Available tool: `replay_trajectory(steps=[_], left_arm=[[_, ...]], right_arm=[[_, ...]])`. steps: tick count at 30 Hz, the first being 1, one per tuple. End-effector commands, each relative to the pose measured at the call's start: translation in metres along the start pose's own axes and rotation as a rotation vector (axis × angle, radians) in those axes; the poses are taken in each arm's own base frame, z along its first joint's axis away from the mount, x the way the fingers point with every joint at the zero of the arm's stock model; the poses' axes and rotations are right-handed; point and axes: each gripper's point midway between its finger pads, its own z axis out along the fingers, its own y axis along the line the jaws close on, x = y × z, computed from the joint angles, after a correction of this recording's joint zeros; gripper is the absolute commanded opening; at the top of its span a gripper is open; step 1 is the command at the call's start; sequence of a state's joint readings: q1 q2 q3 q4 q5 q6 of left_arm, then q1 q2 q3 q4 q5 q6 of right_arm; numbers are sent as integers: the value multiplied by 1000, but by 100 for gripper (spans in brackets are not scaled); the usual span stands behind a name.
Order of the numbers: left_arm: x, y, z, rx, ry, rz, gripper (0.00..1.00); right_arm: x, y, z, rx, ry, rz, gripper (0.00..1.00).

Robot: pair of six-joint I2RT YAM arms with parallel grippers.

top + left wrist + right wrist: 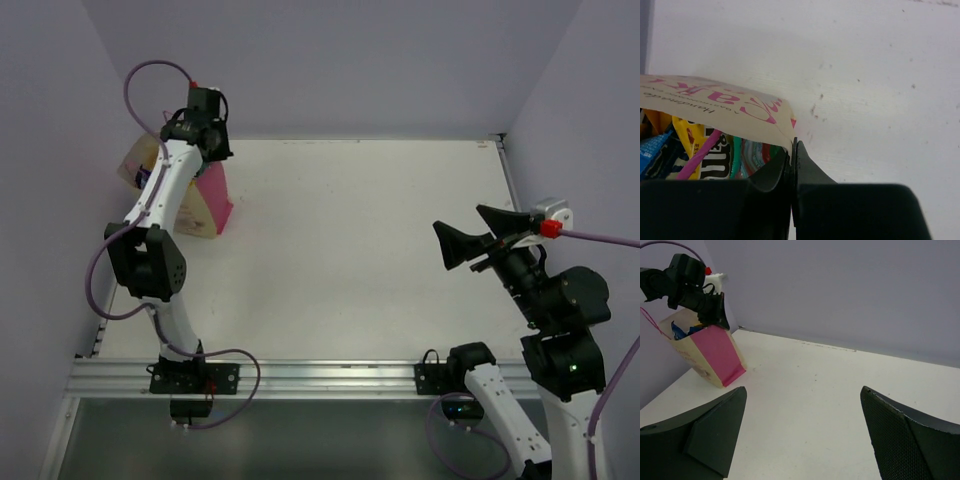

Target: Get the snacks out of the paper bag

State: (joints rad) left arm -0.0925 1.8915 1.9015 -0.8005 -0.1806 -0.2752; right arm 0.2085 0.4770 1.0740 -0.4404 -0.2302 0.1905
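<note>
- While the left jaws are pressed together on the top rim of the paper bag (747,107), the bag sits at the far left corner of the counter (380,250), tilted with its open top leaning toward the left edge.
- Its front is cream with pink lettering and its side panel is solid pink. A thin pink string handle (700,155) lies across the mouth.
- Snacks (670,150) fill the inside, just beside and below the closed jaws: a blue wrapper (655,147), a yellow wrapper (685,132), a teal-green wrapper (736,150) and a dark pouch (720,162) with white letters.
- The right jaws stand wide apart, holding nothing, over the right edge of the counter and well apart from the bag.
- Only the left wrist view shows the pinched paper and most of the wrapper colours.
- From the right wrist, the tilt, the pink side and a bit of blue at the top are plain.
- Overhead, the left arm (165,190) covers much of the bag.
</note>
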Motion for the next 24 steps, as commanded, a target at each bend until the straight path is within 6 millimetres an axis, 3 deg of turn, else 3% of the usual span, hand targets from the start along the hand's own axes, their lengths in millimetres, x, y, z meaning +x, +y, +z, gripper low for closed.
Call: replay_trajectory(steps=[1,4,6,7,9,12,13,14,15,18,21,24], left_arm=[[21,-91,-54,249,31,142,0],[49,-132,-72,341,76,198,0],[60,-146,-85,374,86,219,0],[75,-157,-91,398,108,250,1],[84,-163,-106,421,111,269,3],[96,-168,-127,447,118,290,20],[96,-167,-133,450,115,287,34],[89,-163,-143,449,86,276,40],[81,-155,-146,413,56,257,54],[58,-149,-168,400,-14,207,74],[38,-147,-191,417,-80,142,79],[21,-128,-206,358,-166,70,78]], right_arm=[[-10,2,-2,-4,-45,-16,99],[-13,0,-5,7,-53,-22,99],[-13,0,-5,8,-52,-21,99],[-12,1,-6,6,-50,-21,99],[-10,1,-7,5,-50,-21,99],[-10,1,-8,6,-51,-23,99],[-10,0,-8,8,-52,-23,99],[-10,1,-7,6,-51,-24,99],[-11,1,-8,5,-51,-26,99],[-12,2,-8,0,-53,-28,99],[-12,4,-10,-8,-52,-30,99],[-13,5,-12,-14,-58,-33,99]])
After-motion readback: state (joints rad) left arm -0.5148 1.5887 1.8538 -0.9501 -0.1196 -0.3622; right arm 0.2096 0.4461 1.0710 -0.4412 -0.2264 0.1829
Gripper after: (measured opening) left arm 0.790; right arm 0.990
